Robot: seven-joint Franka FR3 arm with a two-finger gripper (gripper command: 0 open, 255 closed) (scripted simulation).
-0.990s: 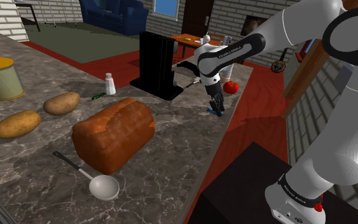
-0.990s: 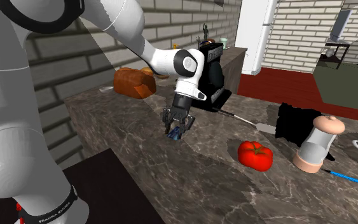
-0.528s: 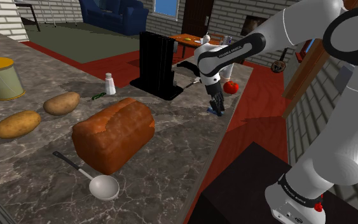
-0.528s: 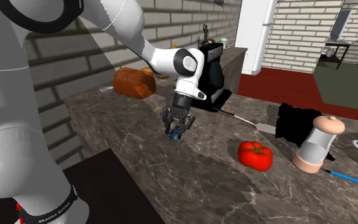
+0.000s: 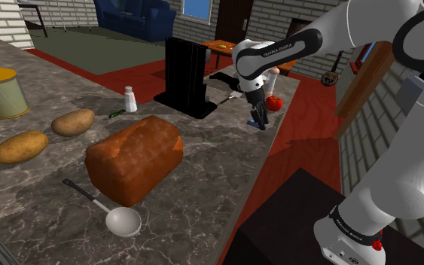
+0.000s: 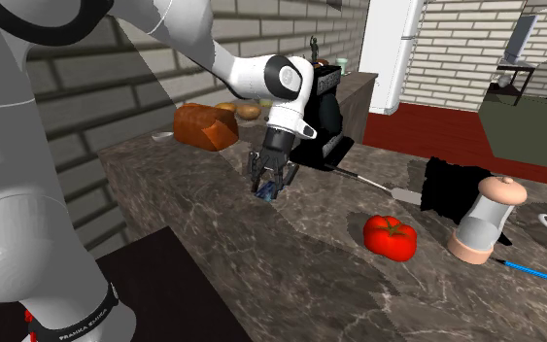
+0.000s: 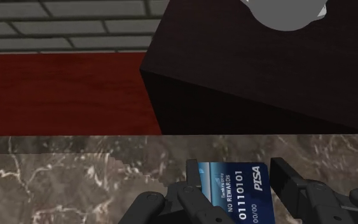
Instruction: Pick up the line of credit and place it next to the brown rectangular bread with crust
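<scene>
In the shoulder view the gripper has risen a little off the marble countertop compared with a second ago. It hangs near the counter's edge, with the tomato just beyond it and the black toaster towards that view's left. The brown bread loaf lies well apart from it, further towards the lower left, past open marble. In the second exterior view the same lift shows: the fingertips sat low against the stone before and now stand clear of it, with the blue credit card carried up between them. In the wrist view the two black fingers are clenched on the card's opposite edges, its printed face turned to the camera, and the counter lies beneath. The grasp seems to have survived the lift, so the pick-up looks done. What remains is the carry across to the loaf and setting the card down beside it.
</scene>
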